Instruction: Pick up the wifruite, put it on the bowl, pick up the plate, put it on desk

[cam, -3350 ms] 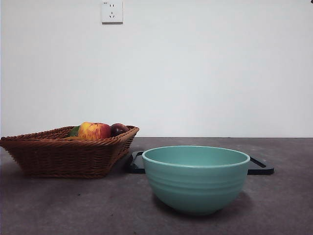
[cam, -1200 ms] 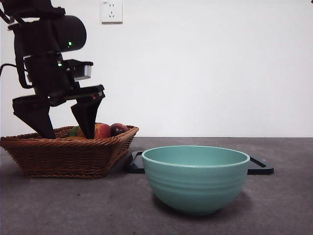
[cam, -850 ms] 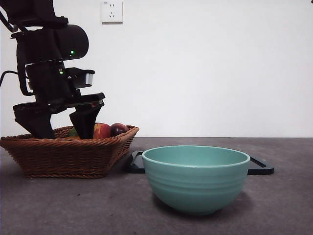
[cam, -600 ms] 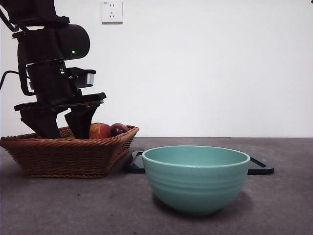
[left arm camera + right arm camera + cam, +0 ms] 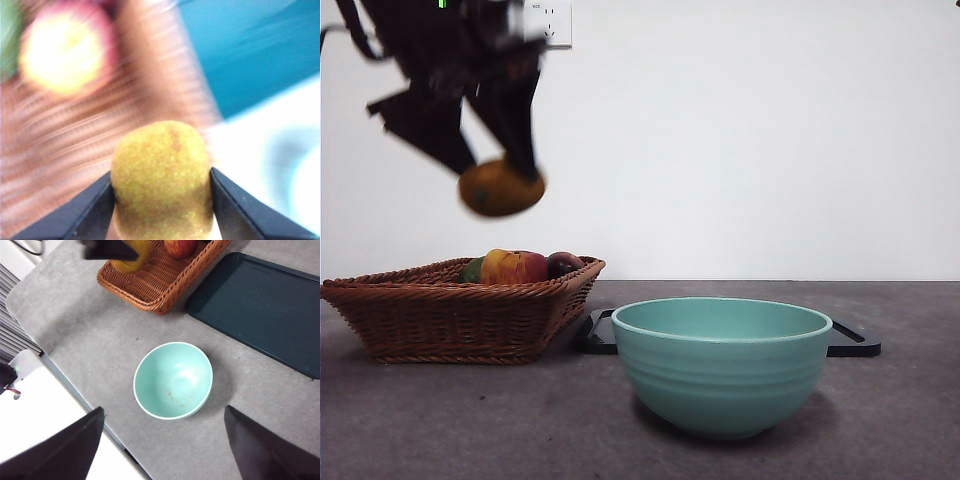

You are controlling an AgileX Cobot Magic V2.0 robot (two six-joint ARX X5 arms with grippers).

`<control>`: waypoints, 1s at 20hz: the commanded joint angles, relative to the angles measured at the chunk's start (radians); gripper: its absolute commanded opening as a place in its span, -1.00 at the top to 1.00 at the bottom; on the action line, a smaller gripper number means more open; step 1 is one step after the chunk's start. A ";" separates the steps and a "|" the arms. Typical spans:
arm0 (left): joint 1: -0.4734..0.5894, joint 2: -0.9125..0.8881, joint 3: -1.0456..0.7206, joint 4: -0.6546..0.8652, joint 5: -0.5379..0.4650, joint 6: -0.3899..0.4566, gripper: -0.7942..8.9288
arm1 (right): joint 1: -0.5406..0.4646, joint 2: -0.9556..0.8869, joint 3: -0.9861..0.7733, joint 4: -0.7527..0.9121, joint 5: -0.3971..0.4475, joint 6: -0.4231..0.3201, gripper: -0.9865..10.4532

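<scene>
My left gripper is shut on the brown kiwifruit and holds it in the air above the wicker basket. In the left wrist view the kiwifruit sits clamped between the two black jaws. The teal bowl stands empty on the desk in front, and it also shows from above in the right wrist view. My right gripper is open, off to the side of the bowl, holding nothing.
The basket holds a red-yellow apple, a dark purple fruit and something green. A dark flat tray lies on the desk behind the bowl, next to the basket. The desk's edge runs near the bowl.
My left gripper has shut on the kiwifruit in the basket and lifted it well above the basket. The bowl and tray have not moved.
</scene>
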 commanded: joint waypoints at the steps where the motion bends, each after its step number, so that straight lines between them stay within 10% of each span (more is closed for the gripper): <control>1: -0.062 -0.050 0.020 0.004 0.058 -0.003 0.34 | 0.005 0.004 0.018 0.008 0.000 0.007 0.15; 20: -0.459 0.275 0.020 0.138 0.003 0.002 0.34 | 0.005 0.004 0.018 0.007 -0.001 0.008 0.15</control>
